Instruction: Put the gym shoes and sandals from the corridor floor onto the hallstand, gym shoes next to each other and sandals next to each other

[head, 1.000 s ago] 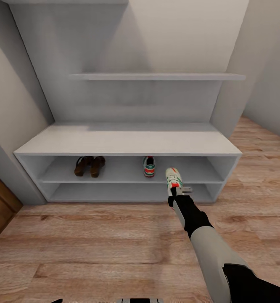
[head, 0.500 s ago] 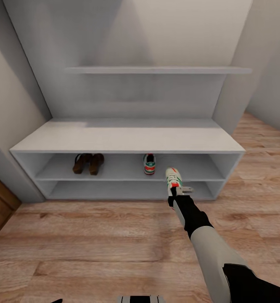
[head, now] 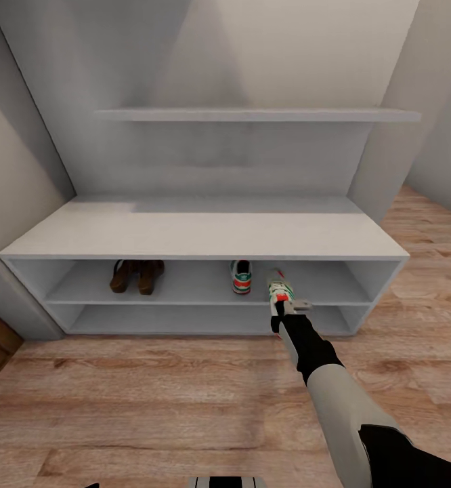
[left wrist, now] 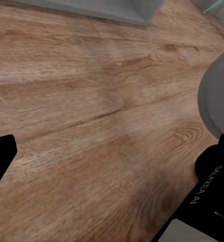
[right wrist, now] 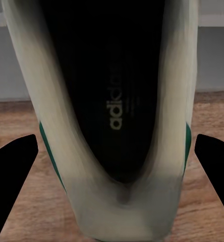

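Wood-plank corridor floor (head: pixel 151 400) runs up to the pale grey hallstand (head: pixel 205 234), which stands against the wall with a shelf (head: pixel 252 115) above. Upper tier: two sandals (head: pixel 136 276) side by side toward its left end; one gym shoe (head: pixel 240 276) nearer the middle, heel outward. Right gripper (head: pixel 286 306): fingers clenched on the heel end of the second gym shoe (head: pixel 280 288), toe at the front edge of the upper tier, just right of the first shoe, not touching it. Right wrist view: shoe opening (right wrist: pixel 112 101) with dark insole between the fingers (right wrist: pixel 11 166). Left gripper (left wrist: pixel 109 174) over bare floor; fingers spread apart, released.
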{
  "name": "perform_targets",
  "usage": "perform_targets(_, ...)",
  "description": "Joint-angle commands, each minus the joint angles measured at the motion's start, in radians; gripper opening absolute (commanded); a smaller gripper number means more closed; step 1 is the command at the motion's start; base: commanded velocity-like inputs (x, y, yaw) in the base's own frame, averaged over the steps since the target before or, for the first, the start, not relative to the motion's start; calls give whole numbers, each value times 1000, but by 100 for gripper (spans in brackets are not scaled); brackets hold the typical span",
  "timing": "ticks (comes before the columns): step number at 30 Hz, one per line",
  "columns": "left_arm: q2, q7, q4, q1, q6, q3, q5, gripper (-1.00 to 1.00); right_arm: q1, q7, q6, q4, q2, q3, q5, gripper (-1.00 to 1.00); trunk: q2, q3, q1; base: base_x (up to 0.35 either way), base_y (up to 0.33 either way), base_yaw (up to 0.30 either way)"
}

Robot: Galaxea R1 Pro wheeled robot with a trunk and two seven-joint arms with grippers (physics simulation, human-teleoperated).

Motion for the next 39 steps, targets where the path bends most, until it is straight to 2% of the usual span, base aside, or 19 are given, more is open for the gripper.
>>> perform_targets(1,-1,-4,0,-1,-6,5,-7,100,0,3,6,-1,1,-5,10,-100,0,-1,0,42,0,0)
perform_targets(13,-1,-2,3,-1,-6,6,-6,100,0,3,7,-1,1,-5,10,-100,0,-3,0,173,0,62)
perform_targets(39,-2,-1,3,0,-5,6,-8,100,0,3,7,-7,1,-7,11,-100,0,-3,0,136,0,2)
